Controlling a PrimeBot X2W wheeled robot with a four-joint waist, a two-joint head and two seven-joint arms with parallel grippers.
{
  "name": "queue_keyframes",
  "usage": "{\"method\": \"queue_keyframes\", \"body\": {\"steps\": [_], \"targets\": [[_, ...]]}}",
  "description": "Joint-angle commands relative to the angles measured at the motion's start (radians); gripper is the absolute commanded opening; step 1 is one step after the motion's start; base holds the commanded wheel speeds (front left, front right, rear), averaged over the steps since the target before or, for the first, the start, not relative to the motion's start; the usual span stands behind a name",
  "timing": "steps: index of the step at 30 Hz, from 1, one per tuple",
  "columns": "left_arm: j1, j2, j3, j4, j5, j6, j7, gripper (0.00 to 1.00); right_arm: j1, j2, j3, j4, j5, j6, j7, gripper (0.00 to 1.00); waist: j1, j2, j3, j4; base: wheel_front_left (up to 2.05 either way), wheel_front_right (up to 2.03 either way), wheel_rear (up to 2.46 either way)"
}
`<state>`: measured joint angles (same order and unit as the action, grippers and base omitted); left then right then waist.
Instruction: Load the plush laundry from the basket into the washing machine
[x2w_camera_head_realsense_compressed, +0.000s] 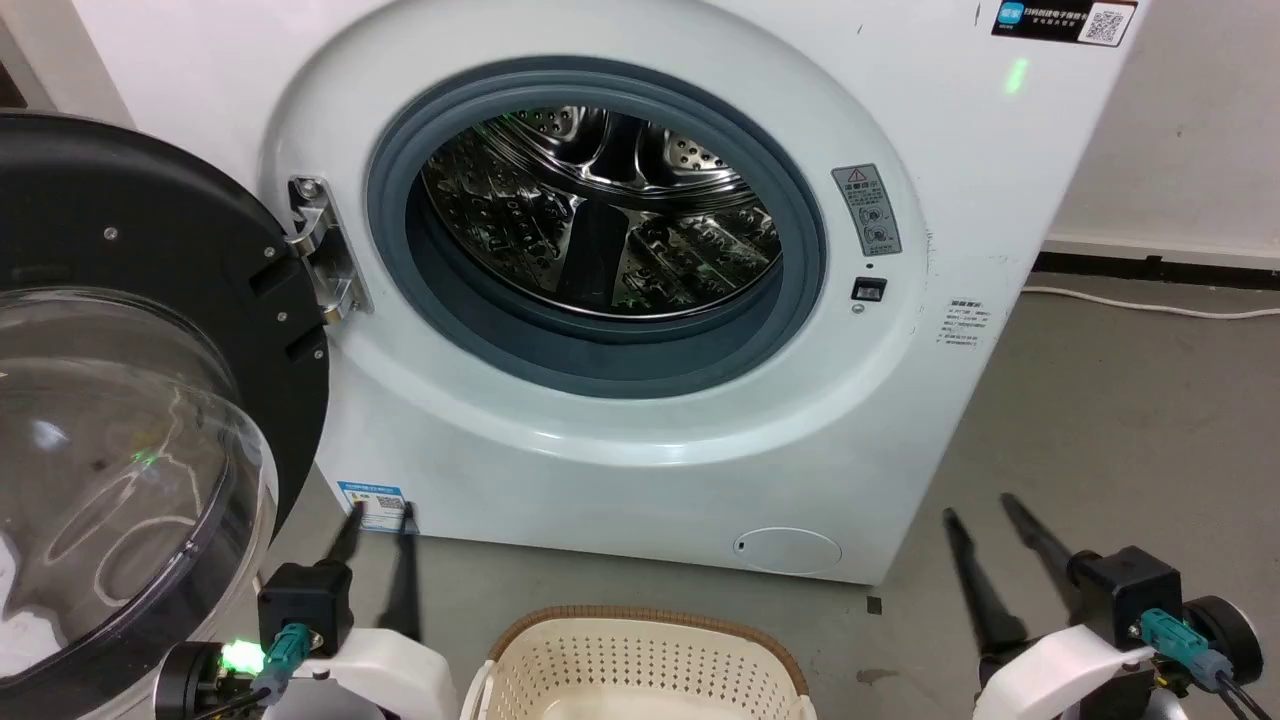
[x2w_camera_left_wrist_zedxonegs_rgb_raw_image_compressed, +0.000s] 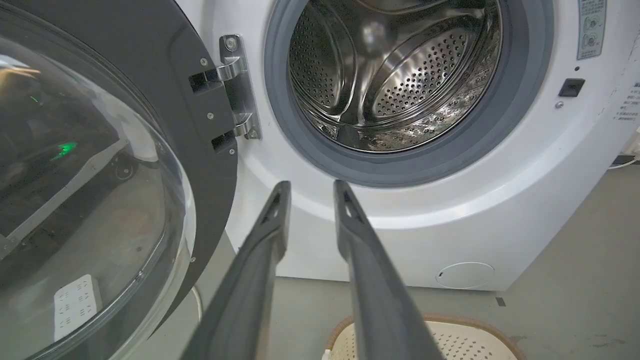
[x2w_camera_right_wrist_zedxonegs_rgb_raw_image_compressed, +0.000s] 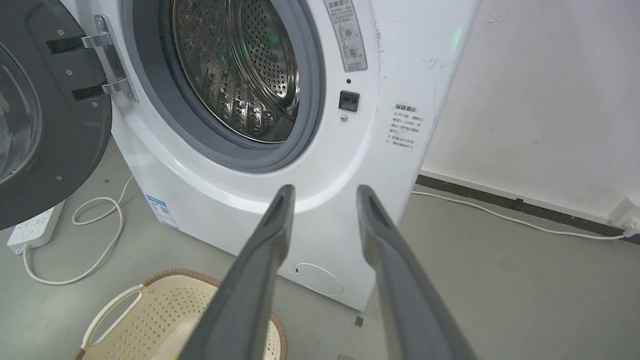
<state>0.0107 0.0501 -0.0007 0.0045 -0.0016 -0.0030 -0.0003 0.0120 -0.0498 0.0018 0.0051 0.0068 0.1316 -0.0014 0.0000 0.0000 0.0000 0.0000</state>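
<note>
While its jaws stand parted, left gripper (x2w_camera_head_realsense_compressed: 382, 515) sits lower left | right gripper (x2w_camera_head_realsense_compressed: 977, 507) lower right, jaws parted | basket (x2w_camera_head_realsense_compressed: 640, 612) bottom centre, between the 2 | washing machine (x2w_camera_head_realsense_compressed: 650, 470) above, door (x2w_camera_head_realsense_compressed: 150, 220) open.

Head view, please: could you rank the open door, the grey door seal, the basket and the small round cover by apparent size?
1. Open door and grey door seal: too alike to rank; the door is nearer and cropped.
2. Basket, cropped at the bottom edge.
3. Small round cover.
</note>
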Motion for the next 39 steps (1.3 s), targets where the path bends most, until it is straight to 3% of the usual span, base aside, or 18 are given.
{"method": "queue_keyframes", "body": {"steps": [1,18,39], "targets": [[0.0,0.0,-0.003,0.0,0.001,0.002,-0.003,1.0,0.0,0.0,0.0,-0.001,0.005,0.0,-0.003,1.0,0.0,0.0,0.0,0.0,0.0,0.0,0.0],[-0.022,0.001,-0.051,0.021,-0.002,0.014,-0.037,1.0,-0.012,0.0,-0.014,-0.003,0.026,0.0,-0.037,1.0,0.0,0.0,0.045,-0.021,0.0,0.0,0.0],[-0.201,0.0,-0.159,0.285,-0.04,-0.015,-0.047,1.0,-0.072,0.0,-0.015,-0.028,0.08,0.0,-0.08,1.0,0.0,0.0,0.222,-0.087,0.0,0.0,0.0]]}}
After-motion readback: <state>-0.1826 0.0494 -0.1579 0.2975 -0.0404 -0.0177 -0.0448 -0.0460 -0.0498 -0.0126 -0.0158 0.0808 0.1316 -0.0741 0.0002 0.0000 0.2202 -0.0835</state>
